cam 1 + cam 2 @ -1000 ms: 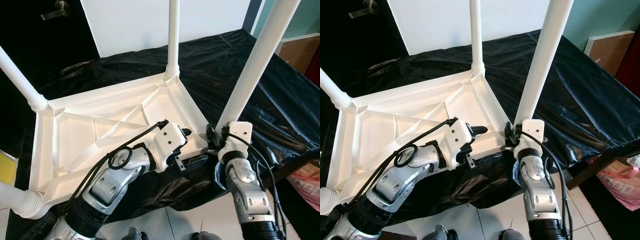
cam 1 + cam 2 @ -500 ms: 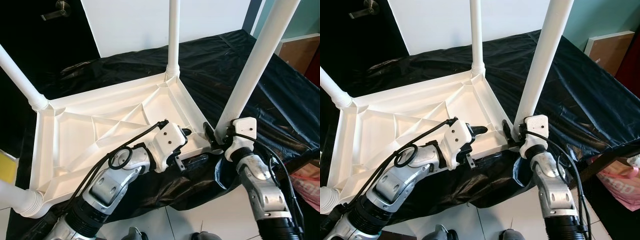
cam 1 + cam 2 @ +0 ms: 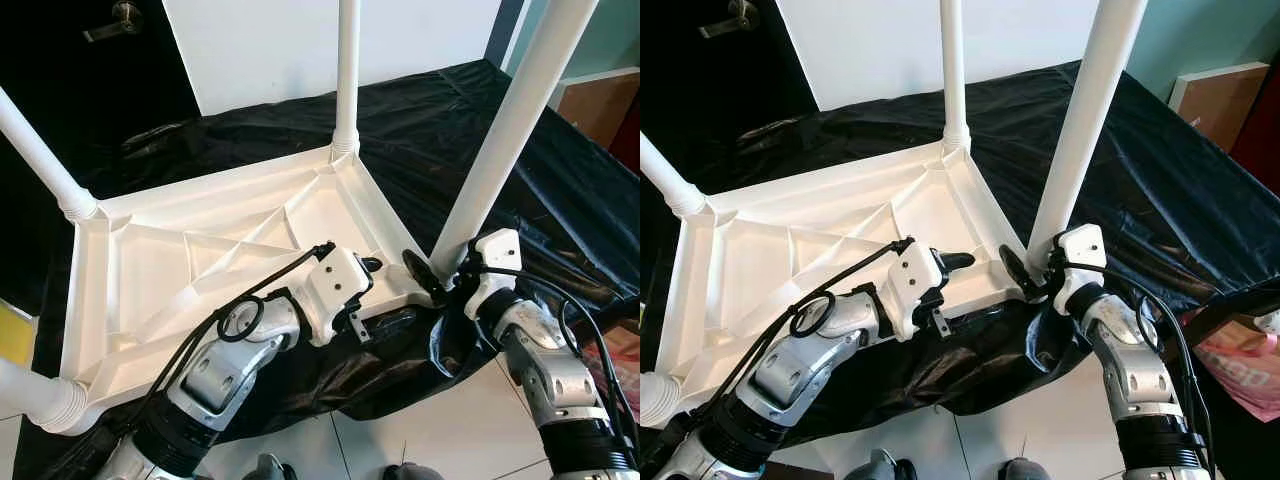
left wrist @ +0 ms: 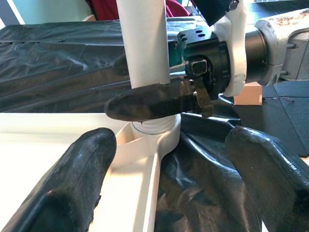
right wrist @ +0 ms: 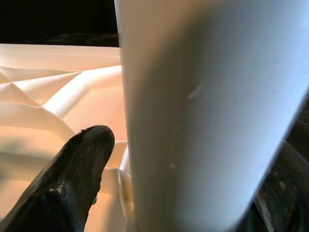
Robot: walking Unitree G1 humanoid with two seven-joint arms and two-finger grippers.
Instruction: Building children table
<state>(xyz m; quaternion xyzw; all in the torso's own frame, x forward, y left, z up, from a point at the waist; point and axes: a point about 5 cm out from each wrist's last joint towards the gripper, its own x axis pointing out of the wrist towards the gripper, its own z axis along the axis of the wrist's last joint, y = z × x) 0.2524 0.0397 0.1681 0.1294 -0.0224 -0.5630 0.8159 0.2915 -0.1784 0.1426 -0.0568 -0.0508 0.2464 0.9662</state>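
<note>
A white plastic children's table (image 3: 200,240) lies upside down on a black cloth, with its legs pointing up. My right gripper (image 3: 440,270) is at the base of the near right leg (image 3: 500,130), open around it. One black finger (image 4: 154,101) lies across the leg's front, the other behind it. The leg runs between the fingers (image 5: 72,183) in the right wrist view. My left gripper (image 3: 388,290) is open and straddles the table's near rim, just left of that leg's socket. Its fingers (image 4: 72,188) stand wide apart.
The black cloth (image 3: 450,110) covers the whole work surface and hangs over its near edge. Three more legs stand at the far corner (image 3: 347,70), the left (image 3: 35,150) and the near left (image 3: 30,400). White floor tiles (image 3: 400,430) lie below. A brown board (image 3: 600,100) and a pink bag (image 3: 1240,370) are at right.
My right wrist has swung out to the right around the near right leg's base, its fingers staying at the leg. The left arm and the table have not moved.
</note>
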